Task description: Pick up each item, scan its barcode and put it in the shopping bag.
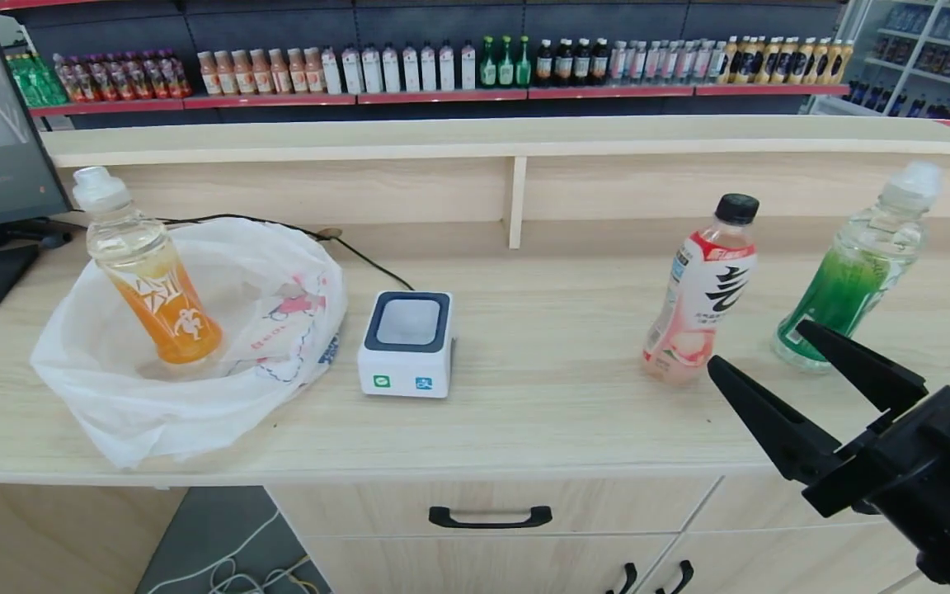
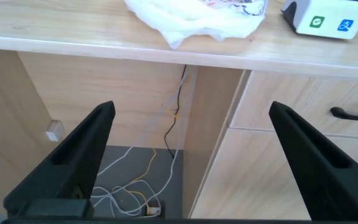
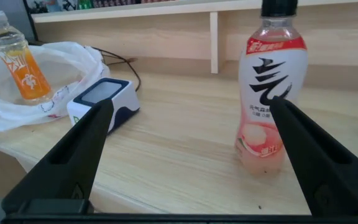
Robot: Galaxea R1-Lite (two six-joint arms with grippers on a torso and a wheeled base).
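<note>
Right gripper (image 1: 755, 344) gapes wide, holding nothing, just in front of the upright pink bottle (image 1: 699, 293) on the counter (image 1: 541, 396), green bottle (image 1: 850, 280) beside it. Left of the scanner (image 1: 406, 342), an orange bottle (image 1: 153, 289) stands in the shopping bag (image 1: 112, 396). Left gripper (image 2: 191, 107), equally spread and empty, hangs in front of the counter edge.

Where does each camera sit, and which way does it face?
Head view: on the robot's head, looking down at the counter, shopping bag and scanner; open right gripper at lower right.
Left wrist view: on the left wrist, low, facing the counter's front edge; open left gripper in front.
Right wrist view: on the right wrist, facing the pink bottle; own gripper in front.
All share scanner and bag.
</note>
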